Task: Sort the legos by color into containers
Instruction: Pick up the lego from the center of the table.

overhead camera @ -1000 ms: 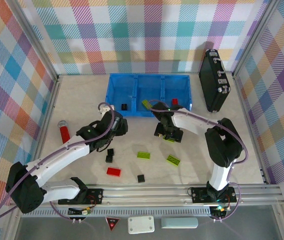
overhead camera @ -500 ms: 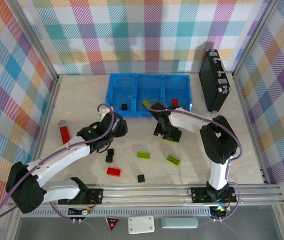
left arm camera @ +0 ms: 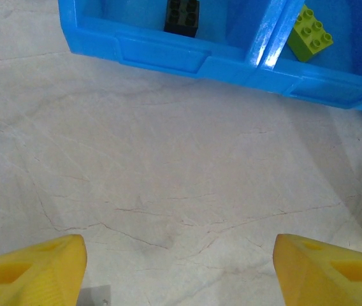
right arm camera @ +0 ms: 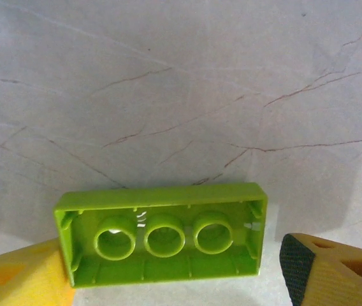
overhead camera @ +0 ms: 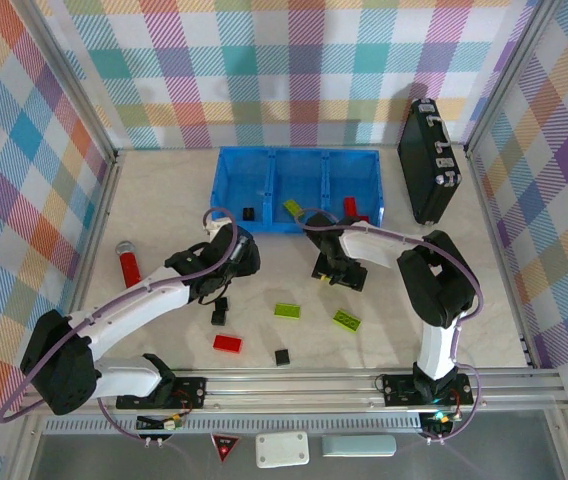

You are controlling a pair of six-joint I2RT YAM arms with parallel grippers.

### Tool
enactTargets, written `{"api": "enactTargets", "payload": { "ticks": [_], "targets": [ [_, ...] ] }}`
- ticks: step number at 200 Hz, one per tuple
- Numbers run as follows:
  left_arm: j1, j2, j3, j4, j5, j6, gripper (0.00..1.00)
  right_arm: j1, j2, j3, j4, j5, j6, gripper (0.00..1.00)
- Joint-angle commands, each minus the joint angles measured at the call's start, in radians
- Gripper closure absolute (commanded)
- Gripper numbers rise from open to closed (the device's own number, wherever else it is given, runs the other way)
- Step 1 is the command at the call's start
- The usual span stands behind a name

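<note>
Since a second earlier, the left gripper [left arm camera: 180, 247] had come down a little. The right gripper [right arm camera: 171, 255] had shifted only slightly over its lime brick [right arm camera: 181, 210], and the loose legos had stayed put.

We saw the left gripper spread wide over bare table [left arm camera: 168, 166], its yellow fingers [left arm camera: 34, 268] far apart with nothing between them. Ahead of it stood the tray's near wall. Beyond the wall a black lego [left arm camera: 182, 16] lay in one compartment and a green lego [left arm camera: 310, 32] in the next one over. From above, a red lego [overhead camera: 350, 204] sat in the compartment nearest the right gripper.

The right gripper was released, straddling the lime brick, which showed its hollow underside with three round tubes. One finger [right arm camera: 21, 277] touched the brick's end; the other finger [right arm camera: 334, 271] stood just clear of the opposite end.

Behind the left gripper, toward the bases, lay a black pair [overhead camera: 220, 309], then a red plate [overhead camera: 227, 343] and a black square [overhead camera: 282, 356]. Behind the right gripper lay two lime plates [overhead camera: 286, 311] [overhead camera: 347, 320], well apart from each other. A red cylinder [overhead camera: 126, 262] lay on the left gripper's outer side, and a black case [overhead camera: 429, 160] stood beyond the right gripper.
</note>
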Motion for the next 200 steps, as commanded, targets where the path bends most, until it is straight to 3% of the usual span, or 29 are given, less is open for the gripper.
{"api": "enactTargets", "payload": {
  "ticks": [1, 106, 200],
  "targets": [
    [0.013, 0.008, 0.022, 0.02, 0.011, -0.01, 0.23, -0.006, -0.023, -0.022, 0.022, 0.005, -0.021, 0.19],
    [0.013, 0.007, 0.026, 0.014, 0.022, -0.018, 0.23, -0.012, -0.047, -0.047, 0.066, -0.007, -0.044, 0.32],
    [0.018, -0.026, 0.008, -0.031, 0.0, -0.024, 0.23, -0.011, -0.036, 0.044, 0.046, -0.024, -0.143, 0.35]
  ]
}}
